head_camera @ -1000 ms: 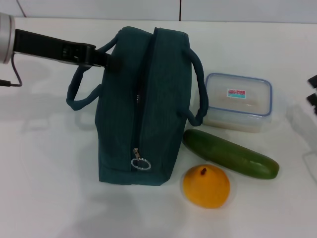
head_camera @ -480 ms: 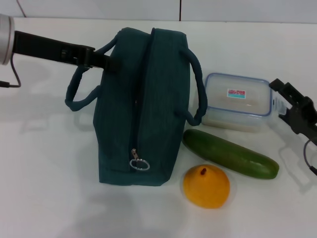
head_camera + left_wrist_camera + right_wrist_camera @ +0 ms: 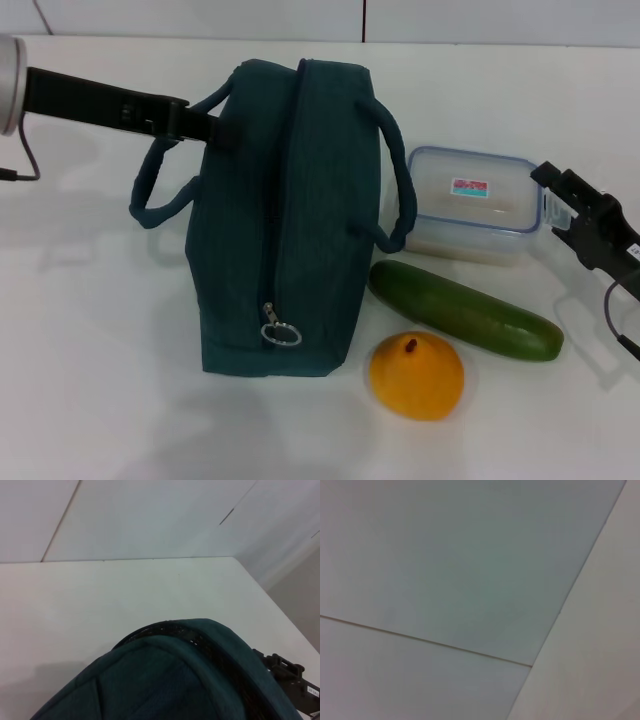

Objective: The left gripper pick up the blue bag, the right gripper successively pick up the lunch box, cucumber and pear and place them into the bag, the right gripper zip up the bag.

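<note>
Lab-like test bench; bare white tabletop (image 3: 90, 350); plain white panelled wall (image 3: 445, 555) behind.

A white table (image 3: 90, 350) carries the dark teal zip bag (image 3: 285, 220), standing upright. Just beside it lie a clear lunch box (image 3: 470, 205) with a blue-rimmed lid, a green cucumber (image 3: 465, 310) and a yellow-orange pear (image 3: 416, 375).
</note>
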You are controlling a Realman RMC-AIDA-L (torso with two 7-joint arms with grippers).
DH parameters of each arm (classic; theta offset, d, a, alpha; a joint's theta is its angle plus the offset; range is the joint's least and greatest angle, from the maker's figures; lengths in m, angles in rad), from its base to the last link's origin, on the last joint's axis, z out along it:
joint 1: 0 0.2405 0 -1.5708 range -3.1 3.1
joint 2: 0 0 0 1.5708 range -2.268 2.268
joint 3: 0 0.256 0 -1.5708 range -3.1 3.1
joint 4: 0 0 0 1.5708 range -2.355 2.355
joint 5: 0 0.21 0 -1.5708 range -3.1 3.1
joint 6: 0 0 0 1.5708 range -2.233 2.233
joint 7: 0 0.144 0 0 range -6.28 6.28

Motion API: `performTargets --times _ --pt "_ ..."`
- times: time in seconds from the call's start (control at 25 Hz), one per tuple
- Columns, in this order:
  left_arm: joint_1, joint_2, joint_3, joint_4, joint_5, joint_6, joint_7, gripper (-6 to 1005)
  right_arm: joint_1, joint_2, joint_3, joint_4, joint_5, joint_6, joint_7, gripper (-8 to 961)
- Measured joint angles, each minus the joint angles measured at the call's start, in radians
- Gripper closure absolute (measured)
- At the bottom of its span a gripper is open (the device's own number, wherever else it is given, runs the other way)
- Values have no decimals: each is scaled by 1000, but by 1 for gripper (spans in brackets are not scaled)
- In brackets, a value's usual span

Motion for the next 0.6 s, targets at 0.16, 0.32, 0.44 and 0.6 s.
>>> performTargets --times 0.16,0.32,0.44,0.6 --pt "1 0 0 0 0 0 0 949 -5 0 1 0 -1 -3 1 250" --pt "2 0 0 0 0 0 0 949 -5 0 1 0 -2 -5 1 362" --pt "1 0 0 0 0 0 0 948 -7 0 1 0 -1 -6 1 479" --pt "2 0 0 0 0 0 0 948 -7 0 2 0 2 -7 1 575"
